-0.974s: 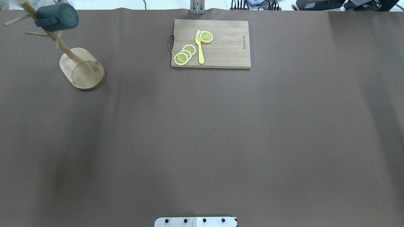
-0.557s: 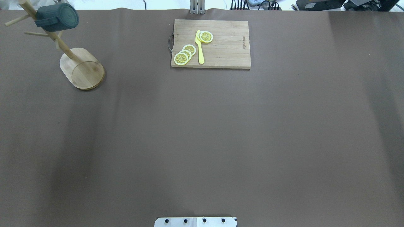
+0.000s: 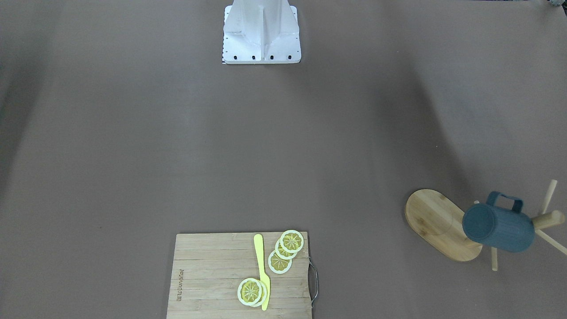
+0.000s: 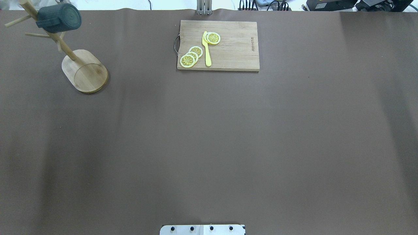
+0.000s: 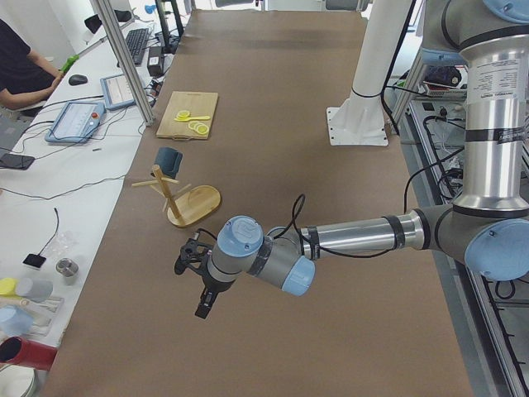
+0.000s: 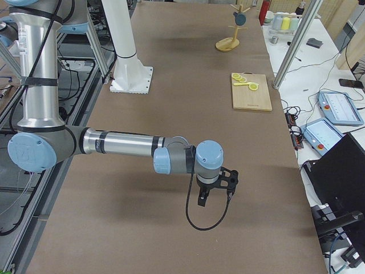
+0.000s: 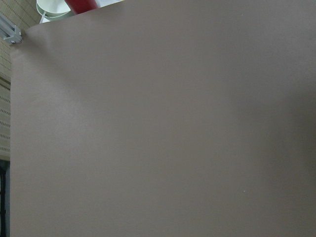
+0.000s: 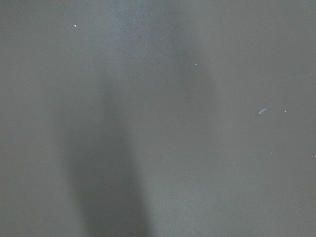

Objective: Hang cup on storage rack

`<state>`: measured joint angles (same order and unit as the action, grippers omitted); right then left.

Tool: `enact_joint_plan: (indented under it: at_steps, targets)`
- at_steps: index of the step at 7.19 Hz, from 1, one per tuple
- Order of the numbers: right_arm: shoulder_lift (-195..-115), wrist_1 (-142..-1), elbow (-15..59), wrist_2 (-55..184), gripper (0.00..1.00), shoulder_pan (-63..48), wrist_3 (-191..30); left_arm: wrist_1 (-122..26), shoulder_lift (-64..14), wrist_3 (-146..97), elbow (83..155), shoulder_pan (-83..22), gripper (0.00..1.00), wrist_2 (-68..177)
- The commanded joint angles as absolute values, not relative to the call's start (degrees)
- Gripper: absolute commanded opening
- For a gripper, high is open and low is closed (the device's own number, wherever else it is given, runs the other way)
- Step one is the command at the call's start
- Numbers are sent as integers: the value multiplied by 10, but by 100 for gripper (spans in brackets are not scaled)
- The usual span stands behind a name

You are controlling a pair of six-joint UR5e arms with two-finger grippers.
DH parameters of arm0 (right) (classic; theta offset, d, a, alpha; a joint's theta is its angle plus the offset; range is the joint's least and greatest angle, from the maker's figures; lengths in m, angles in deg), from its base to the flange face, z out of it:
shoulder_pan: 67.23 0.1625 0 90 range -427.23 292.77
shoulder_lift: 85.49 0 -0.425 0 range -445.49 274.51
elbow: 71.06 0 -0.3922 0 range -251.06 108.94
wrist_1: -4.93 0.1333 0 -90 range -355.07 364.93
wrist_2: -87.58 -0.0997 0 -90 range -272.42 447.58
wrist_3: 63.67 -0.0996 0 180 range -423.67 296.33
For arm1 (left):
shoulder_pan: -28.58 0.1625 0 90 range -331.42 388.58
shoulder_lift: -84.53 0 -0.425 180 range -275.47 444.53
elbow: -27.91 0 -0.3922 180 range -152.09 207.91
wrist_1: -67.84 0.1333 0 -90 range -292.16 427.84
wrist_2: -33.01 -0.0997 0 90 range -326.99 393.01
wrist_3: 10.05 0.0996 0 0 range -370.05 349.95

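Note:
The dark slate-blue cup (image 4: 60,18) hangs by its handle on a peg of the wooden storage rack (image 4: 85,71) at the table's far left; no gripper touches it. It also shows in the front-facing view (image 3: 498,228), lying sideways on the rack (image 3: 436,221). My left gripper (image 5: 198,285) shows only in the exterior left view, high over the bare table and well short of the rack (image 5: 194,205). My right gripper (image 6: 215,197) shows only in the exterior right view, far from the rack (image 6: 227,44). I cannot tell whether either is open or shut.
A bamboo cutting board (image 4: 218,45) with several lemon slices and a yellow knife (image 4: 206,49) lies at the far middle. The robot's base plate (image 4: 202,229) sits at the near edge. A red and a white container (image 7: 59,6) stand beyond the table's left end.
The cup and rack have not moved. A faint shadow on the left part of the table has drifted toward the left edge.

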<state>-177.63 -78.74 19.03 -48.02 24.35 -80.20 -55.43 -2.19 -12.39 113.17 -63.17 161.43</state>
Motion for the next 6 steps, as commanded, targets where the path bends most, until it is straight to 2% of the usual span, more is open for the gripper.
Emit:
enact_joint_plan:
  at_steps: [1, 2, 6]
  targets:
    - [-1781, -788, 194, -480, 100, 244, -802, -320, -55, -158, 1241, -610, 98, 1633]
    - [-1784, -787, 196, -480, 100, 244, -805, -244, -49, -155, 1292, -608, 98, 1635]
    - [-1778, -789, 196, -480, 100, 243, -808, -246, 0, -154, 1303, -608, 98, 1653]
